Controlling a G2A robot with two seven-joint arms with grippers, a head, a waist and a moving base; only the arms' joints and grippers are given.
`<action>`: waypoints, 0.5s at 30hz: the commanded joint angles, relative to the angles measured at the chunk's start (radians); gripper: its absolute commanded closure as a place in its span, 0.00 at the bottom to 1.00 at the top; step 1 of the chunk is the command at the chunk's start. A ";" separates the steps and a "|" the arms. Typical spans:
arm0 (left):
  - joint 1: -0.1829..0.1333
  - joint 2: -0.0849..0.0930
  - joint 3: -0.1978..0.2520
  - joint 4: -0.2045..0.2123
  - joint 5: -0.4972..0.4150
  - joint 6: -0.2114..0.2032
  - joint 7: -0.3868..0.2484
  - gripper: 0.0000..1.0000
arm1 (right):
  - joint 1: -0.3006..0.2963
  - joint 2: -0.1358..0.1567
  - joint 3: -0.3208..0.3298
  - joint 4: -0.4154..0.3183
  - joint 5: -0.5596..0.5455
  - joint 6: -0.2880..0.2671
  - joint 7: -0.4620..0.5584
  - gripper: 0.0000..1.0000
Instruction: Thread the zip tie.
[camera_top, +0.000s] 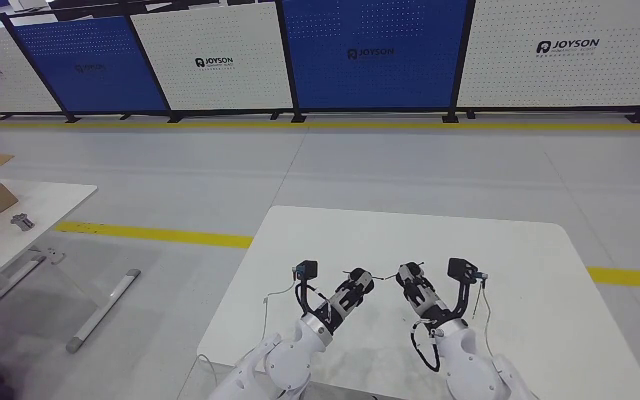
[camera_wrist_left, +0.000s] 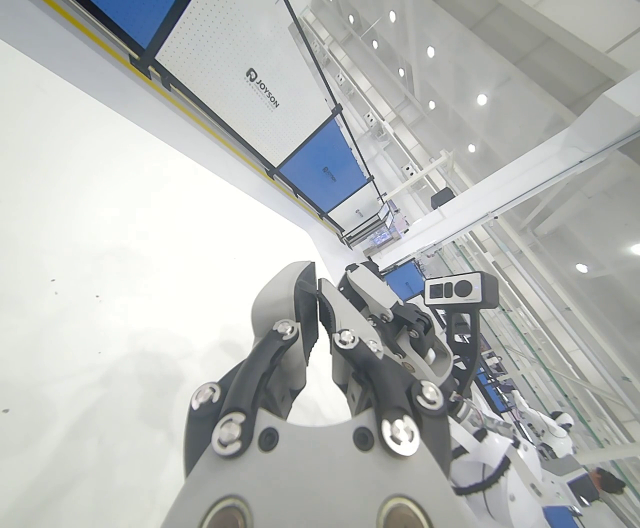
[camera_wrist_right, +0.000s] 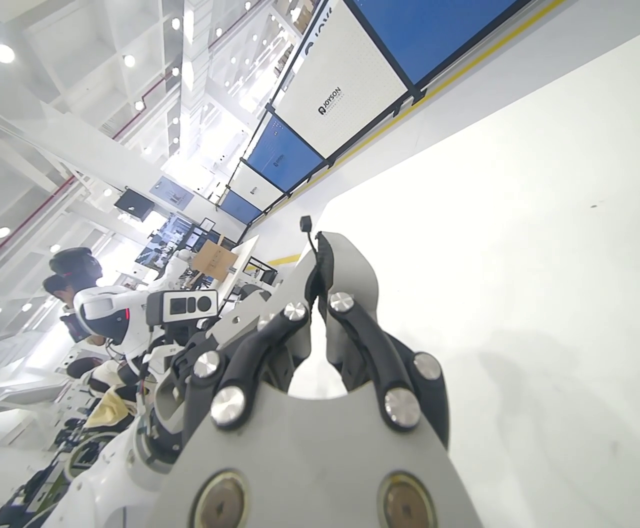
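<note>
You're clamping the thin black plastic zip tie (camera_wrist_right: 305, 223) in right gripper (camera_wrist_right: 320, 246) jaws, head protruding, prob. for threading; left gripper (camera_wrist_left: 318, 289) jaws sitting together adj.

white pegboard panels (camera_top: 215, 40): each bore a dark logo mark plus one short brand word, mid-panel.
blue pegboard panels (camera_top: 370, 25): same mark and word, dark on blue, fainter.
other print: too small to read.

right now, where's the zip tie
In the right wrist view the zip tie is pinched in the right gripper, its black head poking out beyond it, above the white table.
</note>
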 joint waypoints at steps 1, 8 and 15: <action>0.000 0.000 0.000 0.000 0.000 0.000 0.000 1.00 | 0.004 -0.001 -0.001 0.004 0.000 -0.002 0.005 1.00; 0.000 0.000 0.000 0.000 0.000 0.000 0.000 1.00 | 0.017 -0.006 -0.011 0.019 0.000 -0.004 0.020 1.00; 0.000 0.000 0.000 0.000 0.000 0.000 0.000 1.00 | 0.016 -0.009 -0.007 0.018 -0.001 -0.007 0.020 1.00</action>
